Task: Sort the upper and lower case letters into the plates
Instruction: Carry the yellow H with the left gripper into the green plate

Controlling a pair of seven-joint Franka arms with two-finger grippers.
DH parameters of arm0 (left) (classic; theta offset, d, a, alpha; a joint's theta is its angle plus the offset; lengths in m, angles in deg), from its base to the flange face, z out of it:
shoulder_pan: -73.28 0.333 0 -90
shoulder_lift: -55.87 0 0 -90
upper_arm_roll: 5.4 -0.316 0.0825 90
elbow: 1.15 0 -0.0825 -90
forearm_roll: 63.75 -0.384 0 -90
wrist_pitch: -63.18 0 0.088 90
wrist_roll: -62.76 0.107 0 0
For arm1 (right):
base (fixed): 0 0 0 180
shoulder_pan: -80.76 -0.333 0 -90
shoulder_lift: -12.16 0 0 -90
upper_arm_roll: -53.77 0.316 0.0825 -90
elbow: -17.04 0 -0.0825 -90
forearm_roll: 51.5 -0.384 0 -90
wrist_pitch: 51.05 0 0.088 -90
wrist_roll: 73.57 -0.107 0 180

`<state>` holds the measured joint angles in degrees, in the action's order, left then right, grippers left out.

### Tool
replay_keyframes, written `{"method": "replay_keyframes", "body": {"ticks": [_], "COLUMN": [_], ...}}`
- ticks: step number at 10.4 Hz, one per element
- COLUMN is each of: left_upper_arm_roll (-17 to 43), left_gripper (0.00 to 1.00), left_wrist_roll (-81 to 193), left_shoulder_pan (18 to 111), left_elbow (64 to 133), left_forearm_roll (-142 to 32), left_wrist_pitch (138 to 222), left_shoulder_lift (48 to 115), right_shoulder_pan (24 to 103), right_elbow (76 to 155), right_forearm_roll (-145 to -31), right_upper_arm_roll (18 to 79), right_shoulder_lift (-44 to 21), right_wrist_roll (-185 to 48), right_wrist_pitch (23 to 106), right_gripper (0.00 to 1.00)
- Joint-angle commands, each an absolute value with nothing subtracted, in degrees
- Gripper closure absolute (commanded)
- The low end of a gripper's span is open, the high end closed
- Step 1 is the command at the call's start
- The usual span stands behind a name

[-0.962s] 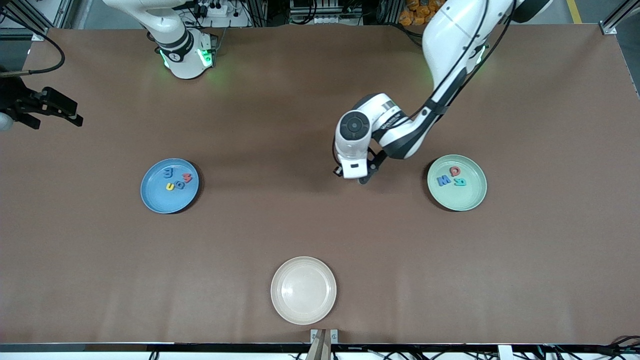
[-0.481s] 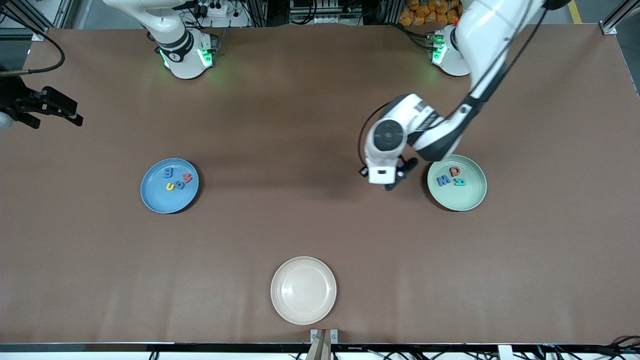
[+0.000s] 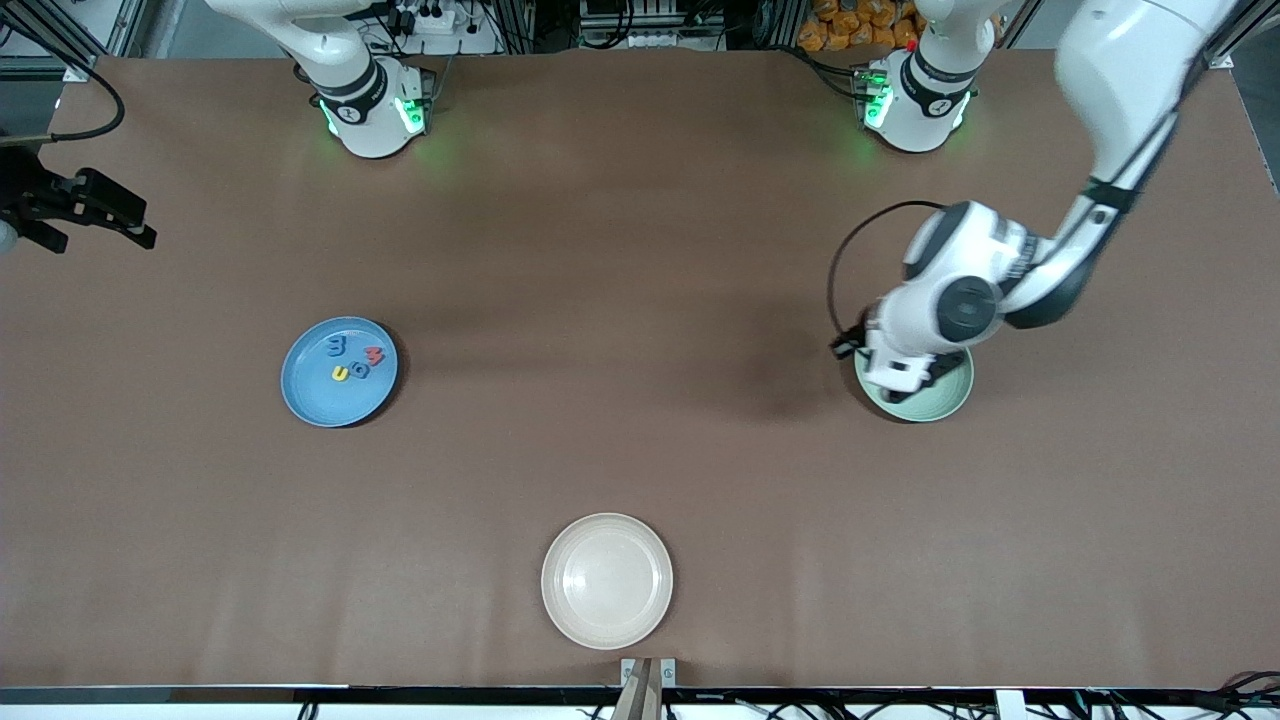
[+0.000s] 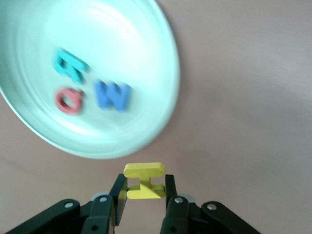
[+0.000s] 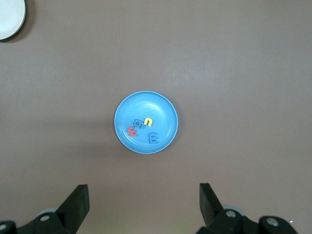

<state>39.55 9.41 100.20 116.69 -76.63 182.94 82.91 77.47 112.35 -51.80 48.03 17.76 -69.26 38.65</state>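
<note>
At the front view's left edge the right gripper [image 3: 75, 210] waits, jaws wide, empty. Left of centre, the blue plate [image 3: 305, 395] holds four letters [image 3: 355, 362]. At right, the left gripper [image 4: 143, 195] pinches a yellow letter [image 4: 143, 180] over the mint plate's [image 3: 945, 405] rim; three letters [image 4: 85, 87] lie inside.

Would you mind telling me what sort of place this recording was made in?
Most likely a robotics lab: two arm bases bolted along a brown-covered table, aluminium framing and cables at its edges, and a staged exercise of foam letters in a blue plate and a green plate.
</note>
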Motion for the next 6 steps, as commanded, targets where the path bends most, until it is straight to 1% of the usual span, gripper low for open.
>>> {"method": "replay_keyframes", "body": {"ticks": [1,2,4,5,6], "left_upper_arm_roll": [41.2,41.2,41.2,41.2,41.2], "left_gripper": [0.74,0.74,0.69,0.62,0.01], "left_wrist_roll": [19.5,20.3,19.8,19.8,19.8], "left_shoulder_pan": [107.9,108.9,108.9,108.9,109.0], "left_elbow": [119.8,120.6,121.1,121.1,121.1], "left_forearm_roll": [-77.9,-77.9,-77.4,-77.4,-77.4], "left_wrist_pitch": [183.3,184.1,185.3,185.3,185.3], "left_shoulder_lift": [82.1,82.7,83.1,83.2,83.4], "right_shoulder_pan": [77.3,76.9,76.5,76.1,76.0], "right_elbow": [113.3,113.3,113.2,113.0,113.0], "right_forearm_roll": [-50.9,-50.8,-51.1,-51.2,-51.3], "right_upper_arm_roll": [48.5,48.5,48.7,48.7,48.5], "right_shoulder_lift": [19.2,19.1,18.9,19.0,18.9], "right_wrist_roll": [-68.7,-68.7,-68.6,-68.6,-68.6], "right_wrist_pitch": [39.1,39.2,39.6,39.7,39.7], "right_gripper": [0.00,0.00,0.00,0.00,0.00]}}
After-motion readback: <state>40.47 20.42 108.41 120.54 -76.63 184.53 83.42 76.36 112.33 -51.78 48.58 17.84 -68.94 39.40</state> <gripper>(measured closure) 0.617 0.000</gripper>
